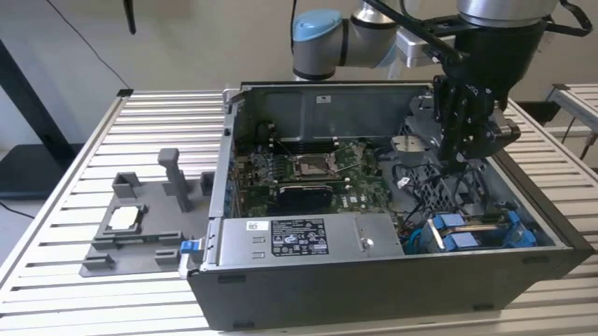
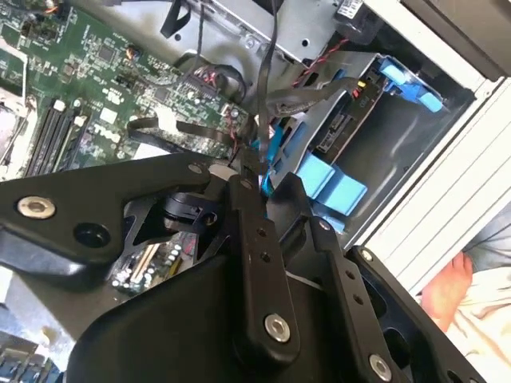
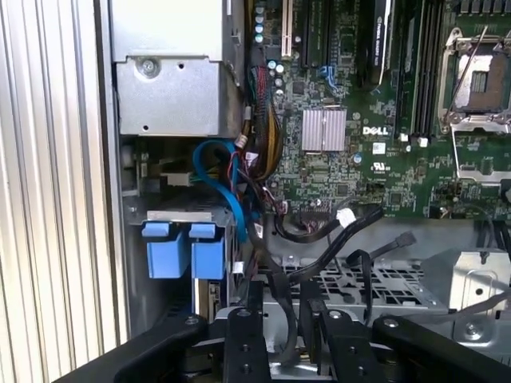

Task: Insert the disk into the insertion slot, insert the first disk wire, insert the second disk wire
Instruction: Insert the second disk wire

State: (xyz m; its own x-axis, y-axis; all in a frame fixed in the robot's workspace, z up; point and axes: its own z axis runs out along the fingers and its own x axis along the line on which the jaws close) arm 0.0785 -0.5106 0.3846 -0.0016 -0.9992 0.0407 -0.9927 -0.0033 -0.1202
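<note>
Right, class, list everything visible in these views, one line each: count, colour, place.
computer case: one, dark grey, open, on the table
table: one, pale, slatted
motherboard: one, green, inside the case
power supply: one, silver-grey, inside the case
disk: one, blue carrier, in the bay at the exterior view's right
blue cable: one, beside the disk
black cables: several, over the drive cage
fixture: one, grey, on the table at the exterior view's left
arm: one, silver with a blue cap, behind the case
gripper: one, black, above the case
</note>
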